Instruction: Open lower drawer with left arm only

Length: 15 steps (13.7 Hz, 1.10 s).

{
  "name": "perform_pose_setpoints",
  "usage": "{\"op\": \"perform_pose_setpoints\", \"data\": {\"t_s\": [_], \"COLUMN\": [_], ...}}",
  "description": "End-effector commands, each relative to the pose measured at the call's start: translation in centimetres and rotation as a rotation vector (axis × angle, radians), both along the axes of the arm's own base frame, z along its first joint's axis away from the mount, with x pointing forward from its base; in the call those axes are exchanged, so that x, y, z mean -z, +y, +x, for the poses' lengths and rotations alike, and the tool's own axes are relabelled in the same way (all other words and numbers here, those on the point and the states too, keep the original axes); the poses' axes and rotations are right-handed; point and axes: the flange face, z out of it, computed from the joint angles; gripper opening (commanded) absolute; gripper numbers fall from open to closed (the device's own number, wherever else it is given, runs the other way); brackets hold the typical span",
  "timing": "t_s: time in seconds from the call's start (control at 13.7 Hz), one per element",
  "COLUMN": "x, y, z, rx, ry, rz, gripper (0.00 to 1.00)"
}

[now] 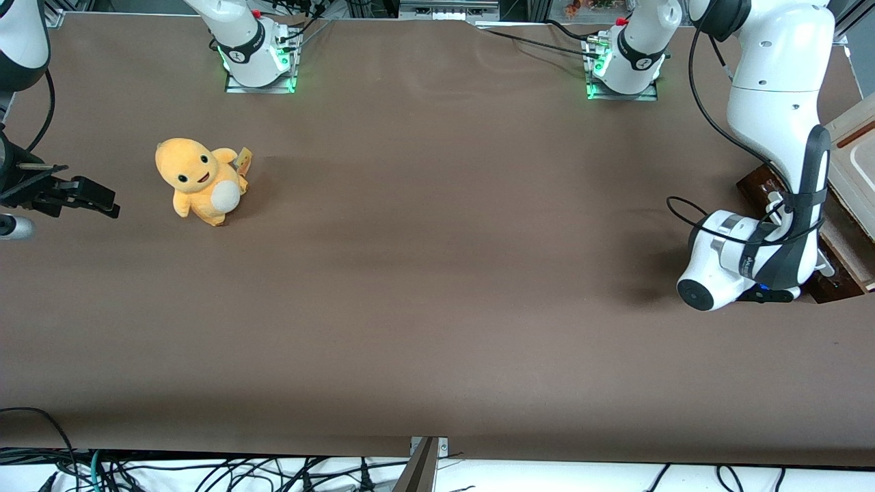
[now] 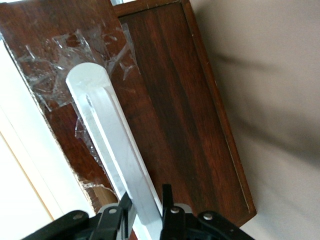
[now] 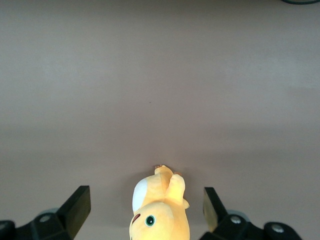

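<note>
The left arm reaches down at the working arm's end of the table, and its wrist covers most of the gripper in the front view. In the wrist view the gripper sits on the white bar handle of the lower drawer, a dark reddish-brown front with clear tape on it. One black finger stands on each side of the bar, pressed against it. Beside the front lies a framed dark wood panel. In the front view, dark wood shows under the cabinet's cream-white top.
A yellow plush toy sits on the brown table cover toward the parked arm's end. A loose black cable hangs beside the left arm's wrist. Both arm bases stand at the table edge farthest from the front camera.
</note>
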Motion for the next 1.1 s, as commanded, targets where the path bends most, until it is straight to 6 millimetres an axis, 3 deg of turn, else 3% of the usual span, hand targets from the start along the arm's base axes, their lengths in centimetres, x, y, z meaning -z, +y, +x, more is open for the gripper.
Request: {"op": "perform_pose_setpoints", "data": {"t_s": [0.0,0.37,0.44,0.51,0.59,1.02], "x": [0.6,0.5,0.5,0.5,0.4,-2.2], "y": [-3.9,-4.4,-4.4,-4.3,-4.3,-4.5], "z": [1.4,1.6,1.6,1.6,1.7,3.4], "rx": [0.051,0.045,0.046,0.049,0.049,0.053], "ry": [0.031,0.022,0.024,0.029,0.024,-0.035], "rz": [-0.064,-0.077,-0.079,-0.084,-0.084,-0.087], "gripper": [0.17,0.19,0.34,0.79,1.0,1.0]}}
